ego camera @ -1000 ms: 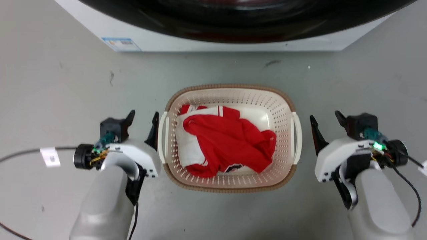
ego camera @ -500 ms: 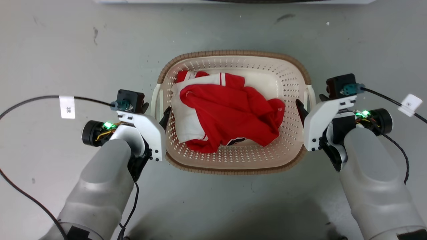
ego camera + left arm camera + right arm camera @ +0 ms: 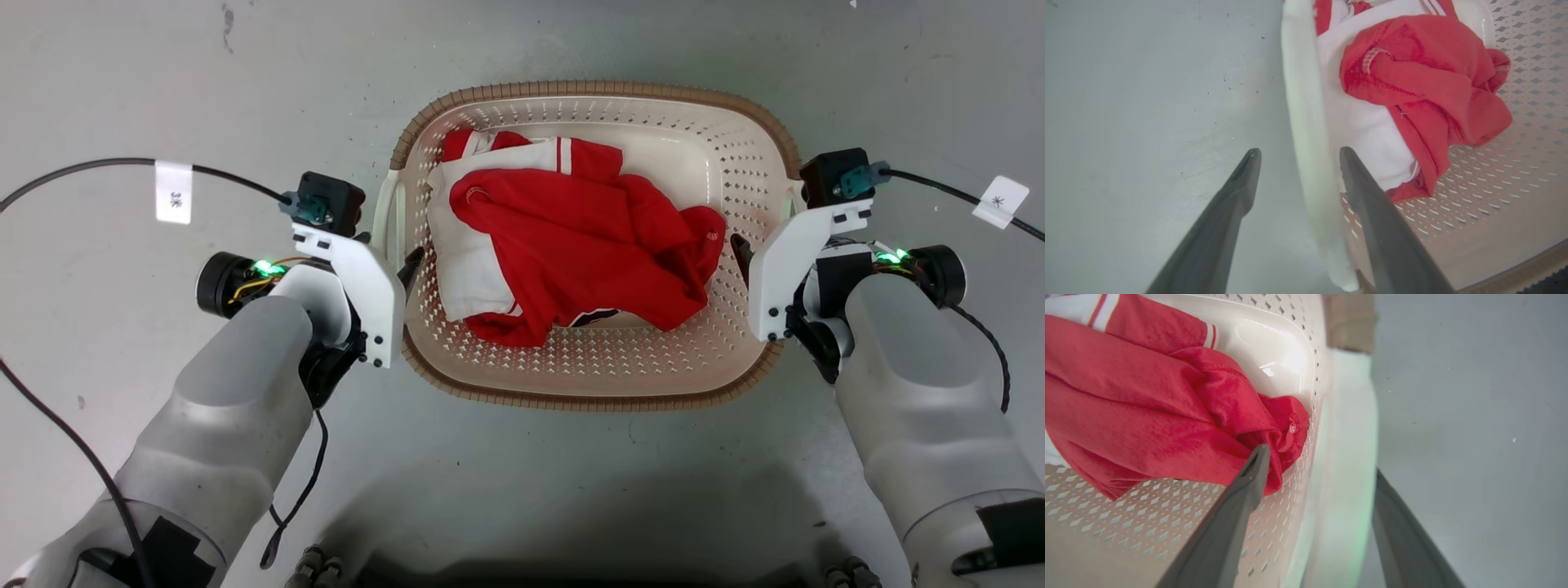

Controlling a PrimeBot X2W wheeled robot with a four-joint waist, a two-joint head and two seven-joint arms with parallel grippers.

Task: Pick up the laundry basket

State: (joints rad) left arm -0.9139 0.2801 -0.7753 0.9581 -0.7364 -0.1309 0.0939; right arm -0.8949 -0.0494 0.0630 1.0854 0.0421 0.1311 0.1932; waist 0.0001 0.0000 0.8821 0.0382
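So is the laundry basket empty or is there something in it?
Not empty. The laundry basket holds crumpled red and white clothing; bare perforated floor shows beside it.

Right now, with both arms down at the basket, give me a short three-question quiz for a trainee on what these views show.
1. True or false: the laundry basket is empty.
2. The fingers of the left gripper stand: A) both inside the basket; B) one on each side of its white handle; C) both outside the basket.
3. What colour is the clothing nearest the inner fingertip of the right gripper?

Key: 1 false, clothing lies in it. 2 B. 3 red.
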